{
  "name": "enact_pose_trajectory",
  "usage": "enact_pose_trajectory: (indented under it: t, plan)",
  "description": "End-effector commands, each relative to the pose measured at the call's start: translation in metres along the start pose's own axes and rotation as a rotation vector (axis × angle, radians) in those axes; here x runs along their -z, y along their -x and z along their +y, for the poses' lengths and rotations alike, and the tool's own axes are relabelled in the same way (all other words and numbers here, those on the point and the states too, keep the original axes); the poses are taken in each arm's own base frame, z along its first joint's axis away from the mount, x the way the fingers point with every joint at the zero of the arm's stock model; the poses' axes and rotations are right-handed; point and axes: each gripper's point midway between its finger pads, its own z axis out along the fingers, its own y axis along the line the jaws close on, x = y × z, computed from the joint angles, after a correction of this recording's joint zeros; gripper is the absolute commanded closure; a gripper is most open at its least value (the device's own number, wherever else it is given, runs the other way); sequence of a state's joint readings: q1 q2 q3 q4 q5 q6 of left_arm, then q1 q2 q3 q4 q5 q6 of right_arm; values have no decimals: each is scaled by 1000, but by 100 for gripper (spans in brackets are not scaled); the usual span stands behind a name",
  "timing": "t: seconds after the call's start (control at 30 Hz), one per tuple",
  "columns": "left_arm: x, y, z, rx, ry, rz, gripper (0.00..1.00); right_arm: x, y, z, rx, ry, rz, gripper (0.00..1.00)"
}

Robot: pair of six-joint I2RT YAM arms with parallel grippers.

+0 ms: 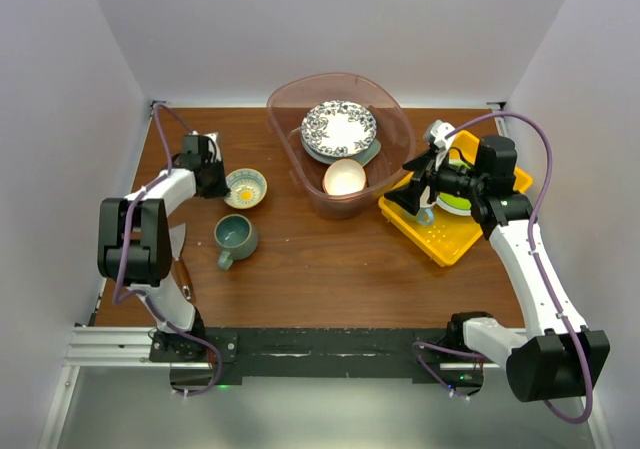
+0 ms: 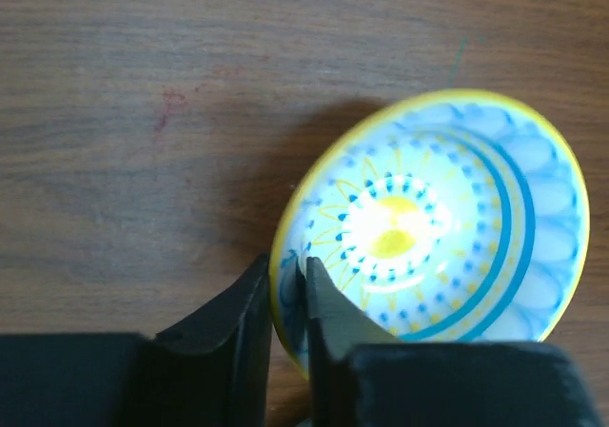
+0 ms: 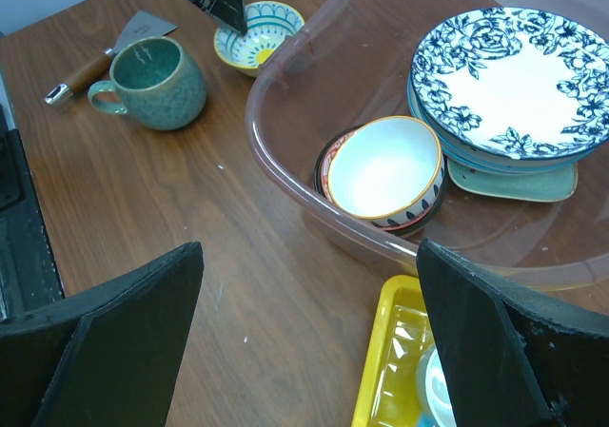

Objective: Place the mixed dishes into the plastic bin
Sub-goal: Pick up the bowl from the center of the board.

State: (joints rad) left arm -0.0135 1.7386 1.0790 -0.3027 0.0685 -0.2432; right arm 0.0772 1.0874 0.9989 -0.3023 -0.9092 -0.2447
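A small bowl [image 2: 428,246] with a yellow rim and a blue and yellow pattern sits on the wooden table at the left [image 1: 246,187]. My left gripper [image 2: 285,267] is shut on its near rim, one finger inside and one outside [image 1: 222,181]. A teal mug [image 1: 235,235] stands upright in front of that bowl. The plastic bin [image 1: 290,164] holds a blue floral plate [image 1: 339,125] stacked on a pale mint tray [image 3: 514,184], and a white-lined bowl [image 1: 344,177] nested in a dark-rimmed dish. My right gripper [image 1: 418,184] hangs open by the bin's right corner, holding nothing [image 3: 304,351].
A yellow perforated tray [image 1: 450,239] lies to the right of the bin, with a white mug [image 1: 437,134] and a lime-green plate [image 1: 455,204] in it. A wooden-handled scraper [image 3: 105,56] lies by the left arm. White walls close in the table's left, right and back.
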Motion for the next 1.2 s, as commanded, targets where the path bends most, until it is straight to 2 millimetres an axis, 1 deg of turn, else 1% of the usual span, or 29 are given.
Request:
enact_pose_trajectory:
  t: [0.0,0.1,0.13,0.17,0.2,0.27,0.3,0.33,0.37,0.4,0.43,0.47,0.5,0.53,0.57,0.6,0.63,0.7,0.73,0.8,0.83,0.9,0.93,0.97,1.0,1.03,1.1,1.13,1.17]
  plan:
    - [5,25,-6,-3,-42,-60,92,1,5,2,26,18,-18,2]
    - [17,36,-10,8,-55,-115,100,1,5,2,27,18,-18,2]
    - [20,38,-10,13,-57,-130,100,1,5,2,26,16,-17,2]
    - [28,47,-13,17,-63,-167,100,1,5,2,26,18,-18,2]
    - [32,47,-13,21,-63,-178,100,1,4,2,25,17,-16,2]
    - [46,58,-16,30,-72,-236,100,1,5,1,26,15,-17,2]
    - [50,58,-15,36,-71,-250,100,1,4,2,24,17,-15,2]
    - [63,67,-8,60,-62,-297,100,1,4,1,24,15,-15,2]
    - [69,72,-8,63,-63,-327,100,1,3,1,25,14,-15,2]
    - [73,72,-7,69,-58,-344,100,0,3,0,25,14,-15,2]
    - [86,77,-9,78,-63,-382,100,0,3,0,25,14,-15,2]
    - [93,82,-9,83,-64,-413,100,0,3,1,24,16,-15,2]
    - [97,80,-6,91,-51,-428,100,0,3,0,25,15,-15,2]
    - [111,85,-8,97,-56,-468,100,0,3,0,25,16,-15,2]
    - [118,87,-7,101,-55,-492,100,0,2,0,24,16,-13,2]
    - [121,83,-5,108,-43,-502,100,0,2,0,24,16,-13,2]
    - [135,87,-6,114,-49,-542,100,1,2,0,25,18,-14,2]
    - [144,82,-5,116,-52,-562,100,1,2,1,29,20,-16,2]
    - [157,84,-7,120,-62,-594,100,1,2,1,29,22,-16,2]
    - [162,76,-7,123,-65,-596,100,2,2,2,35,30,-17,2]
    - [174,76,-8,134,-75,-625,100,2,2,3,38,34,-18,2]
    - [178,67,-7,141,-78,-623,100,2,1,4,44,41,-16,2]
    - [186,66,-8,148,-87,-645,100,2,1,3,46,42,-15,2]
    - [188,62,-9,152,-95,-643,100,2,0,3,51,42,-15,2]
    - [189,56,-11,154,-108,-639,100,3,0,3,54,43,-16,2]
    - [197,55,-13,161,-127,-658,100,2,-1,4,54,48,-14,2]
    - [201,48,-18,158,-158,-652,100,3,-1,6,61,58,-15,2]
    - [208,47,-21,165,-176,-666,100,3,-1,6,60,60,-13,2]
    - [210,44,-22,164,-184,-660,100,4,-1,6,70,58,-15,2]
